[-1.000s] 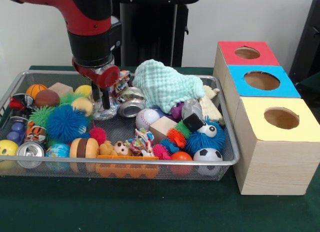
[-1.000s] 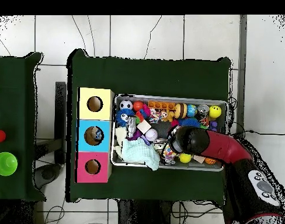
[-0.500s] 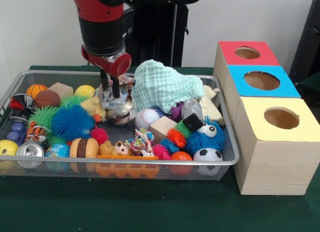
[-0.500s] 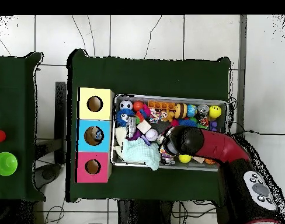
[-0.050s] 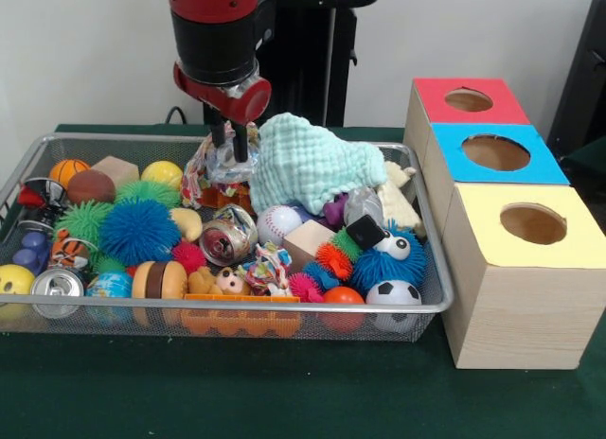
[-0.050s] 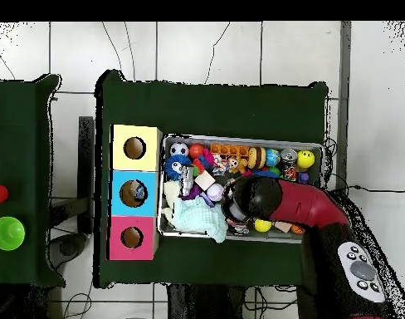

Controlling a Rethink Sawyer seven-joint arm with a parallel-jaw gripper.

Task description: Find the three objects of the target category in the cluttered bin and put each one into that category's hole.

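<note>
The pincer (image 5: 232, 141) is clamped on a crinkled clear wrapper (image 5: 216, 169), holding it above the far side of the wire bin (image 5: 428, 305), just left of the mint cloth (image 5: 312, 165). A crushed can (image 5: 227, 236) lies below it beside the blue spiky ball (image 5: 139, 231). The three boxes (image 5: 516, 236) stand right of the bin.
</note>
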